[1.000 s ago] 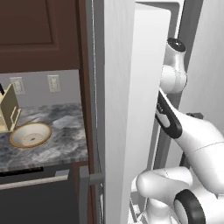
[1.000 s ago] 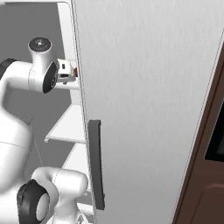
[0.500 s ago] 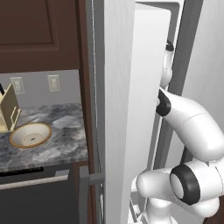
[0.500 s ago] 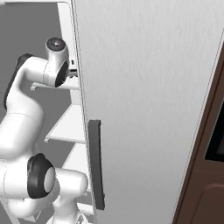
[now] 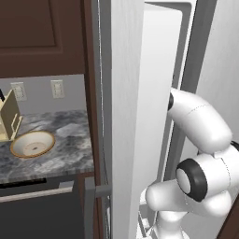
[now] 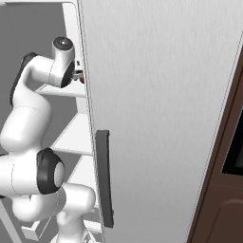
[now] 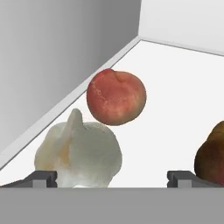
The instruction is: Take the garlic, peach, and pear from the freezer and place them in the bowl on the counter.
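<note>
Hand view, left to right: we find the garlic nearest, on the white freezer shelf just ahead of the gripper, whose fingers stand wide apart and hold nothing; the peach just behind it; and a dark brownish fruit, possibly the pear, at the right edge. Left base view: bowl on the counter, left of the freezer.

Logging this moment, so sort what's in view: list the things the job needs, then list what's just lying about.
Job things:
garlic, on the freezer shelf between the open fingers
peach, behind it
pear, at the right edge
bowl on the counter

Lying about:
knife block
wall outlets
</note>
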